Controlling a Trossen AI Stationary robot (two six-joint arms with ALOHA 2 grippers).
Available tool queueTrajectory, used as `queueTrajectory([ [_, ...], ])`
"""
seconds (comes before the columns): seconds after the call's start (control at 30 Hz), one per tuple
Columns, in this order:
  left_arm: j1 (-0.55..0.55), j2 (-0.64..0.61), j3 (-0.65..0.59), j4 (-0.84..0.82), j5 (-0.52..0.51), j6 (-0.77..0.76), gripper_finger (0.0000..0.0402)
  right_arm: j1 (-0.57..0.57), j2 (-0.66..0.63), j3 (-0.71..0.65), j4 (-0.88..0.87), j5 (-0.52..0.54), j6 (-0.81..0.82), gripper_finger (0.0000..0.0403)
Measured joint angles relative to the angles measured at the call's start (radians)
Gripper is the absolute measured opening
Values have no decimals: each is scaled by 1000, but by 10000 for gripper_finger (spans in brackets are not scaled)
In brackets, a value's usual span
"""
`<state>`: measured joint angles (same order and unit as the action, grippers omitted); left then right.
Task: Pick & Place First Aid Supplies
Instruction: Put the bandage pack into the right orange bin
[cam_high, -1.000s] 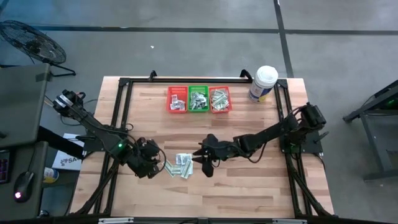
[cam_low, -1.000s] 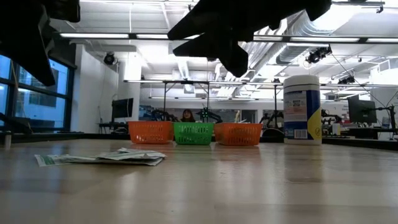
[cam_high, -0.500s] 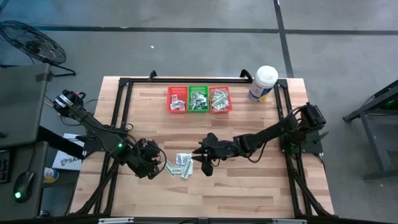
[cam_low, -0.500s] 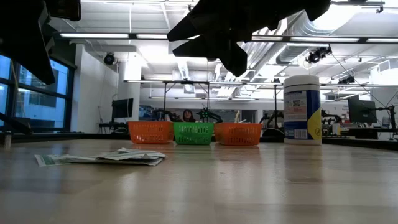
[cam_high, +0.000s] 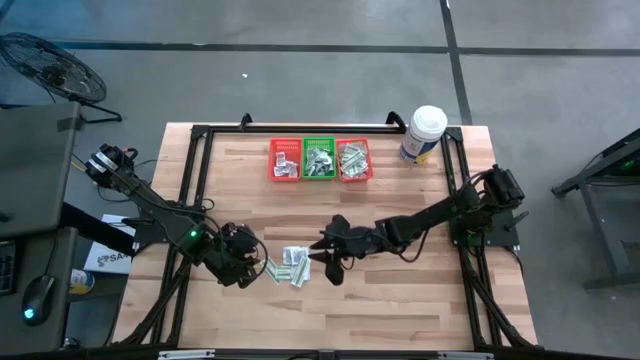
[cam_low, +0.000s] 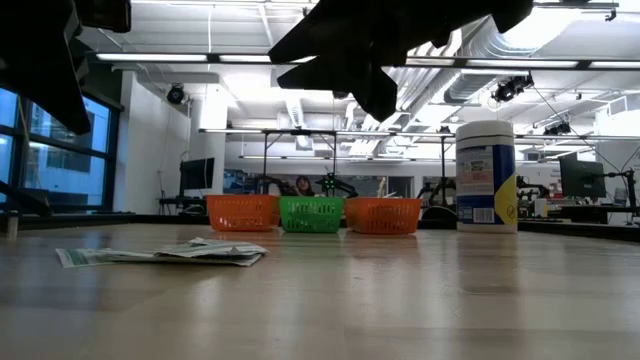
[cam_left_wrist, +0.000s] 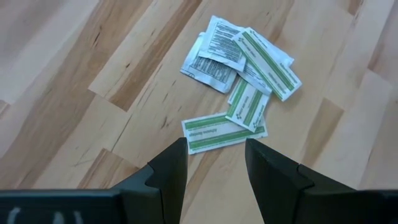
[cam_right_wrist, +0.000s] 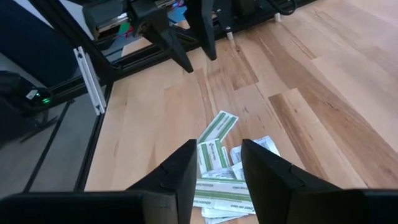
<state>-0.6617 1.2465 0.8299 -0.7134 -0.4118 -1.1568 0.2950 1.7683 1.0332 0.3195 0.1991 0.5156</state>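
**Q:** Where are the first aid packets, and where do the two grippers stand?

**A:** A small heap of packets (cam_high: 293, 265) lies on the bare wooden table (cam_high: 400, 300), in the near half and roughly midway across. The heap mixes squarish white packets with dark print and narrow green-and-white strips, overlapping one another (best seen in the left wrist view (cam_left_wrist: 239, 84)). The left gripper (cam_high: 252, 262) sits just beside the heap on its left side; the right gripper (cam_high: 325, 262) sits just beside it on the right — the heap lies between them.

**Q:** How do the fingers stand?

**A:** On each arm the fingers are parted with a clear gap and nothing between them. In the left wrist view the fingers (cam_left_wrist: 168, 171) frame one green-and-white strip lying flat on the wood; in the right wrist view the fingers (cam_right_wrist: 180, 168) frame the packets (cam_right_wrist: 224, 180) from above. Neither gripper has hold of a packet.

**Q:** What else is on the table?

**A:** At the far edge — three small baskets in a row: red (cam_high: 285, 160), green (cam_high: 319, 159), red (cam_high: 354, 160), each already containing packets. A white tub (cam_high: 424, 134) stands at the far right corner.
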Motion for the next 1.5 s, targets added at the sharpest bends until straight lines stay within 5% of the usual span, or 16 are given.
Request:
queueTrajectory([
  [0.43,0,0,0,-1,-20,0,159,-2,94,133,-36,15,-116,193],
  [0.9,0,0,0,-63,32,0,159,28,276,216,-226,-119,-188,185],
  [1.5,0,0,0,-56,32,-4,159,48,353,215,-111,77,-223,191],
])
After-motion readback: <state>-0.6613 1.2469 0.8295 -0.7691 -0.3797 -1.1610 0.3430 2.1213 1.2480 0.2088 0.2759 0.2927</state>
